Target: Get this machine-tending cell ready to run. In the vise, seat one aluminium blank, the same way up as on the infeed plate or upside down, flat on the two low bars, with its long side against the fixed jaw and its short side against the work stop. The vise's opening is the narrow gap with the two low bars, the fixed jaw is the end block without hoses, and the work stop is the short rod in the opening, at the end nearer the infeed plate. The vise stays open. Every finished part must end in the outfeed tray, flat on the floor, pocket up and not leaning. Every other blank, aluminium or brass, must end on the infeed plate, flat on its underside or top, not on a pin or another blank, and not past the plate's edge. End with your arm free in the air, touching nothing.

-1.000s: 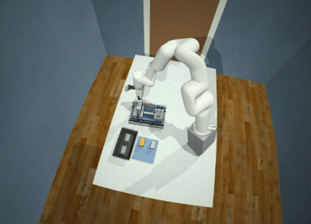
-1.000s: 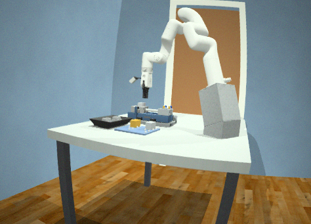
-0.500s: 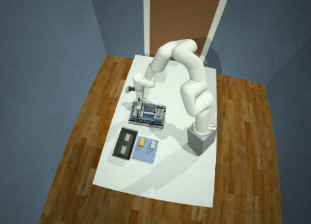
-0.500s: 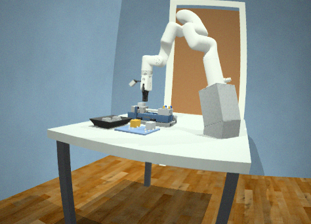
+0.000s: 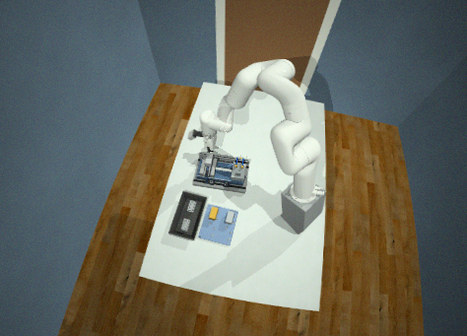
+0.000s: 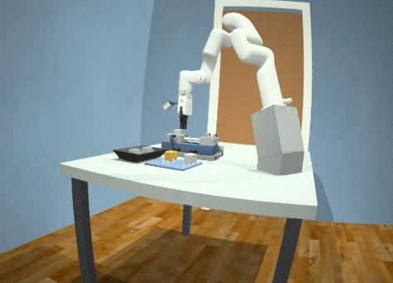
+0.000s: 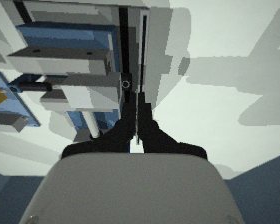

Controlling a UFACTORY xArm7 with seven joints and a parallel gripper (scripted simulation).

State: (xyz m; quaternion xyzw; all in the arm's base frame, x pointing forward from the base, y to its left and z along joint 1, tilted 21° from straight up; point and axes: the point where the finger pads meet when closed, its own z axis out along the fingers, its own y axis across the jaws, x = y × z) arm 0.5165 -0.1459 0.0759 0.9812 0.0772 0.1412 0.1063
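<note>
My gripper [image 5: 210,149] is shut and empty. It hangs a little above the vise [image 5: 222,171], over its back edge, and touches nothing. It also shows in the side view [image 6: 182,126] and the wrist view [image 7: 136,102]. The wrist view shows the vise's grey blocks [image 7: 66,65] and a short dark rod [image 7: 36,86]; I cannot tell whether a blank lies in the opening. The blue infeed plate [image 5: 218,224] holds a brass blank [image 5: 214,213] and an aluminium blank [image 5: 230,217], both flat. The black outfeed tray [image 5: 187,214] holds two grey finished parts [image 5: 191,207].
The grey pedestal [image 5: 301,209] of my arm stands to the right of the vise and plate. The hoses [image 5: 239,161] stick up from the vise's right end block. The tray, plate and vise sit close together on the white table.
</note>
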